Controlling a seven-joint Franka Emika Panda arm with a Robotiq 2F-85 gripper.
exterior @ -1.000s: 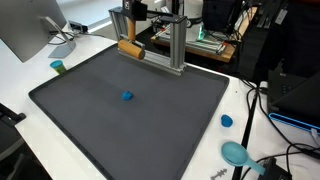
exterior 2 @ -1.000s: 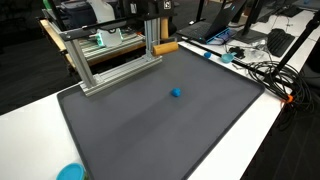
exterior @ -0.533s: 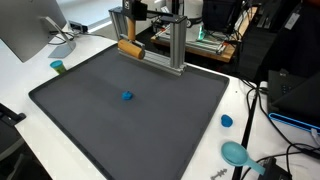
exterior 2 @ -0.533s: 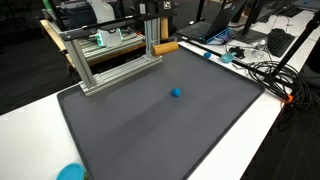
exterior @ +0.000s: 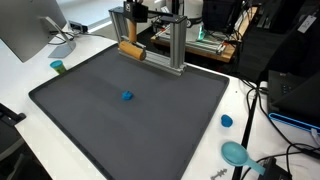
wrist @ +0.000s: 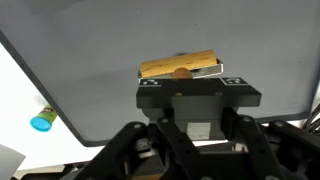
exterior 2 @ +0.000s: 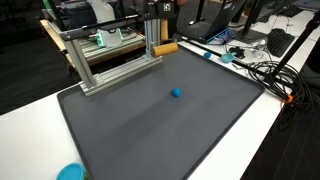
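Tan wooden roller (exterior: 130,48) pinched in the part-closed black gripper (wrist: 180,72) at the twelve-o'clock edge of the grey mat (exterior: 150,130), against the aluminium frame (exterior: 165,55), unmoved over the last second, so seemingly a steady hold, small blue piece (exterior: 127,96) untouched mid-mat.

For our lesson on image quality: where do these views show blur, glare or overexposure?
Wrist view: the end effector looms dark and soft at the bottom, the wooden roller is sharper, the white table is washed out. In both exterior views: even light, no glare on the grey mat.
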